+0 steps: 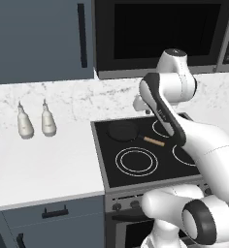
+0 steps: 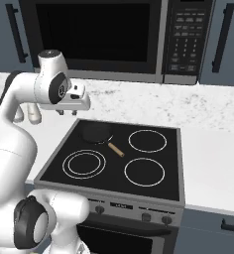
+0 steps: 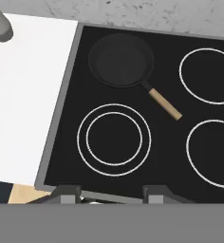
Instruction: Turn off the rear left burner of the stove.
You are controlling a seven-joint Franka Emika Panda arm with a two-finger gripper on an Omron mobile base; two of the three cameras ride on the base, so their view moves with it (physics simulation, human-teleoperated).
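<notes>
The claw [image 2: 64, 112] is held high above the stove [image 2: 114, 173], over its left front burner, pointed down; in the hand view its two dark fingertips [image 3: 66, 193] are seen standing well apart, nothing between them, so the claw is wide and empty. Directly under it, in the hand view, the black glass top is laid out. The rear left burner [image 3: 121, 59] is covered by a small black skillet [image 3: 121, 59], whose wooden handle [image 3: 164, 104] is angled toward the middle of the glass. Nothing is seen inside the skillet. The burner's own outline is hidden under the pan, so no ring can be made out there. Just in front of it the double-ringed zone [image 3: 114, 140] is seen, and to the right two single-ringed zones [image 2: 147, 141], both cut off at the edge of the hand view. On the grey front panel small dark knobs [image 2: 99, 209] are seen in the right base view; in the left base view the panel is largely hidden by the arm. On the white worktop [image 1: 39, 160] left of the stove two pale bottles [image 1: 25, 122] stand side by side near the marbled wall. A black microwave [image 2: 109, 34] with a keypad is mounted above the stove, its top cut off
</notes>
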